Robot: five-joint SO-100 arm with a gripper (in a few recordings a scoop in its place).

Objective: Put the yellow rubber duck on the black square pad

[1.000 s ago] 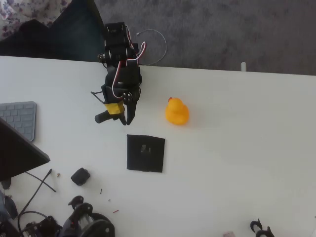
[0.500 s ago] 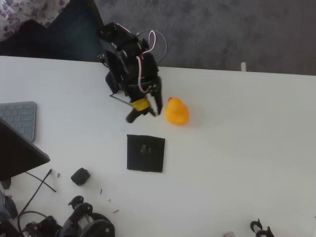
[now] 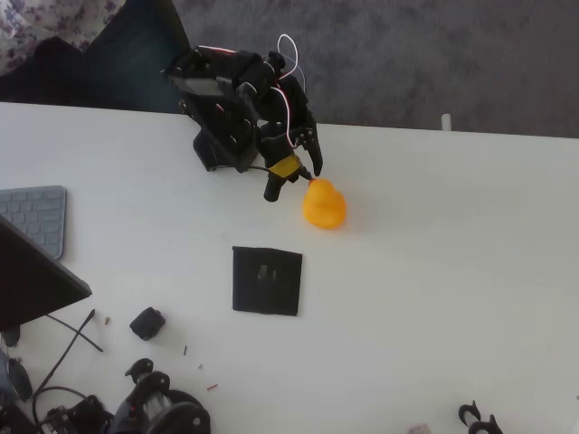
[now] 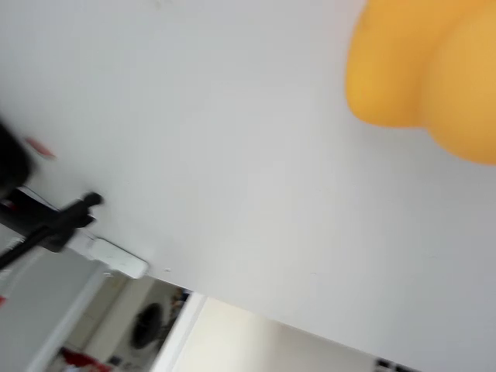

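Note:
The yellow rubber duck [image 3: 324, 205] stands on the white table, right of centre and above-right of the black square pad [image 3: 266, 280]. The pad lies flat with a small grey mark in its middle and nothing on it. My black gripper [image 3: 293, 183] is open just left of the duck's head. One fingertip [image 3: 316, 172] is at the duck's beak and the other [image 3: 270, 193] points at the table. Nothing is held between them. In the wrist view the duck [image 4: 426, 77] is a blurred orange-yellow shape at the upper right.
A grey keyboard [image 3: 34, 217] and a dark monitor corner [image 3: 36, 280] sit at the left edge. A small black block [image 3: 146, 323] lies lower left of the pad, with cables and black parts [image 3: 154, 407] at the bottom left. The table's far edge [image 3: 434, 129] borders grey carpet.
My gripper has swung to the right, from above-left of the pad to the duck's head. The duck and the pad have not moved.

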